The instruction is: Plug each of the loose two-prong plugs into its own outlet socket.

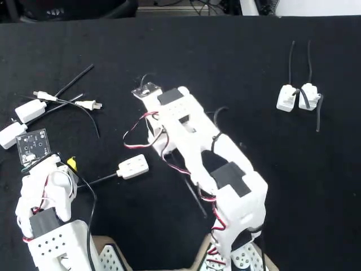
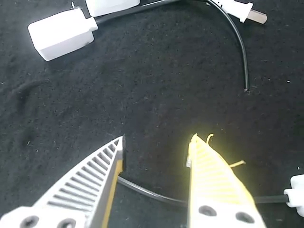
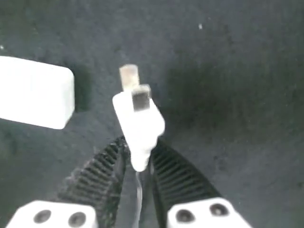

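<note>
We see the right gripper (image 3: 140, 145) clamped tight on a white two-prong plug (image 3: 138, 121). Its black fingers (image 3: 102, 171) pinch the plug body and the prongs point away from the wrist. A white socket block (image 3: 33, 97) lies just beside the plug, not touching it (whether the plug rests on the cloth we cannot tell). In the high view the right arm (image 1: 192, 141) stretches over the middle of the black table (image 1: 225, 45).

The left gripper (image 2: 156, 142) is partly open and holds nothing. Its white finger (image 2: 95, 180) and yellow finger (image 2: 211, 175) are above a black cable (image 2: 147, 192) on the cloth. Beyond them lie a white socket (image 2: 61, 33) and a loose plug (image 2: 240, 9).

In the high view another socket (image 1: 133, 166) lies between the arms, and a corded white piece (image 1: 286, 97) sits at far right, touching its twin.
</note>
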You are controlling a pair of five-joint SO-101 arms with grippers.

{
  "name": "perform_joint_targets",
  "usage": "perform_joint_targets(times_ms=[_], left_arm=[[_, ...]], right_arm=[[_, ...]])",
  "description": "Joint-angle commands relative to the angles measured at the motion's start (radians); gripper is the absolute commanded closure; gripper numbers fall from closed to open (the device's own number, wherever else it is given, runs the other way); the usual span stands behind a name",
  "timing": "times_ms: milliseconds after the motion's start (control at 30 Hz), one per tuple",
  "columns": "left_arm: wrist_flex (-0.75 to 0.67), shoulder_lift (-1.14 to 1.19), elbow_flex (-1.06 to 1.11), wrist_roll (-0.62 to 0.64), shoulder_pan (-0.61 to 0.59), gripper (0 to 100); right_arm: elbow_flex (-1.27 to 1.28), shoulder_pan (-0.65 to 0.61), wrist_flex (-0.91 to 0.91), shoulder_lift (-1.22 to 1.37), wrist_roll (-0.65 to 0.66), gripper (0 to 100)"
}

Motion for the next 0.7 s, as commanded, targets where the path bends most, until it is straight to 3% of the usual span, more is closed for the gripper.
perform_joint_targets(times_ms=[0, 667], left_arm=[[-0.002, -0.009, -0.013, -0.008, 0.001, 78], [-0.002, -0.009, -0.013, -0.008, 0.001, 78]], right_arm=[[-0.018, 0.003, -0.041, 0.008, 0.009, 88.5], [-0.165, -0.041, -0.008, 0.041, -0.011, 89.0]])
